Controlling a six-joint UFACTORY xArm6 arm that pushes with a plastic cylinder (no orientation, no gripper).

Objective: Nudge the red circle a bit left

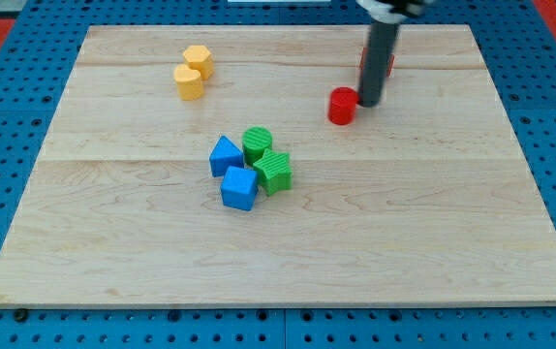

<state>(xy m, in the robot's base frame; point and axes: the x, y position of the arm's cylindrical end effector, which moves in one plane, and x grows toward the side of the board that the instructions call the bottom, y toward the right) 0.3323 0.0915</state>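
The red circle [342, 106] is seen on the tabletop [433, 233], right of centre and toward the view's top. My tip [369, 103] is placed just at its right side, touching or nearly so. No claw is carried by the rod, so no opening can be told. Another red block [388, 64] is partly hidden behind the rod. Two yellow blocks [193, 73] are set together toward the top left. Near the centre, a green cylinder [257, 143], a green block [274, 172], a blue cube [239, 187] and a blue block [224, 155] are clustered.

Lab bench: wooden board [288, 242] on blue perforated panel [12, 145].
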